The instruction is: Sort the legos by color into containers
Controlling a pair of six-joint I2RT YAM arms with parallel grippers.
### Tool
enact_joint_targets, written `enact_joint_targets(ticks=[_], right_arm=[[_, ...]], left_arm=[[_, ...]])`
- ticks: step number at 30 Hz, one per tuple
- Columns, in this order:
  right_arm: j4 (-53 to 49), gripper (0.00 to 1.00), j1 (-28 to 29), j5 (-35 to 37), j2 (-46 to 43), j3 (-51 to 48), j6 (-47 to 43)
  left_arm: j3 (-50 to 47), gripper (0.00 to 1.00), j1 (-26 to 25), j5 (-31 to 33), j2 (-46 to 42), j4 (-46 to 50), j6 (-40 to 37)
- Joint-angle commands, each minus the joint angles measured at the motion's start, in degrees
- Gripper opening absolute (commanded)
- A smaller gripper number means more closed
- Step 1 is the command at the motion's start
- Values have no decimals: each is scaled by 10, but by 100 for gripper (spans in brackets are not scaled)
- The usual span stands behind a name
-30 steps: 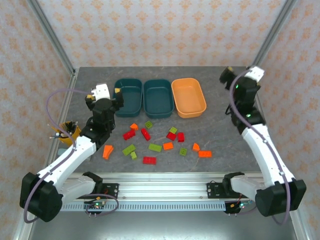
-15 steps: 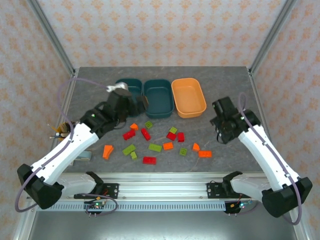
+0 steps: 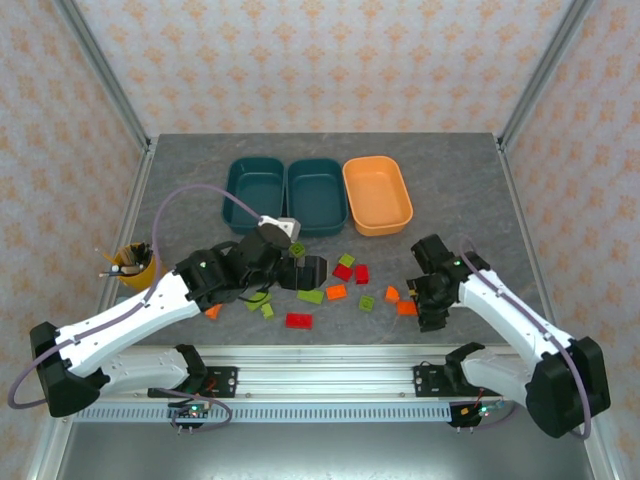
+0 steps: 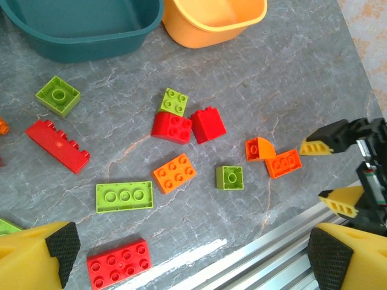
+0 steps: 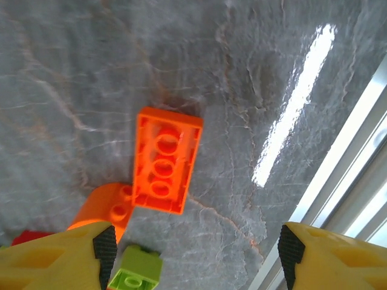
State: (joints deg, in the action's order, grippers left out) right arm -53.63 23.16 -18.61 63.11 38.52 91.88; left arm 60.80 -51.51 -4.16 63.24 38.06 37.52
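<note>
Orange, red and green bricks (image 3: 299,320) lie loose on the grey stone-look counter (image 3: 450,190). They are spread over its middle toward the near edge, in front of the tubs. Two dark teal tubs (image 3: 253,188) and an orange tub (image 3: 377,193) stand side by side toward the far edge, with the orange one on the right.

The left end effector (image 3: 305,272) hangs high over the left part of the scatter. Its fingers (image 4: 57,251) are wide apart and grip nothing. Its wrist view shows a red eight-stud brick (image 4: 118,263) near one finger, with a long green brick (image 4: 124,197) and an orange brick (image 4: 175,173) beyond it.

The right end effector (image 3: 420,297) is at the right end of the scatter, its fingers (image 5: 103,248) also spread and holding nothing. It is above an orange eight-stud brick (image 5: 166,160) that lies studs down, just beside a rounded orange piece (image 5: 106,208). A small green brick (image 5: 136,272) lies by one finger.

A yellow cup (image 3: 135,265) stands near the left edge.
</note>
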Motion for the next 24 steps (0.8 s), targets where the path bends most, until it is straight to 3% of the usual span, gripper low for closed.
enact_joint_targets(ticks=[1, 11, 24], right_arm=[[60, 75, -7, -32, 28, -2, 34], [95, 74, -52, -54, 82, -13, 13], [129, 70, -60, -63, 89, -58, 23]], left_arm=[[-1, 100, -13, -4, -4, -14, -1], [3, 100, -35, -4, 13, -34, 5], [21, 100, -45, -9, 30, -44, -2]])
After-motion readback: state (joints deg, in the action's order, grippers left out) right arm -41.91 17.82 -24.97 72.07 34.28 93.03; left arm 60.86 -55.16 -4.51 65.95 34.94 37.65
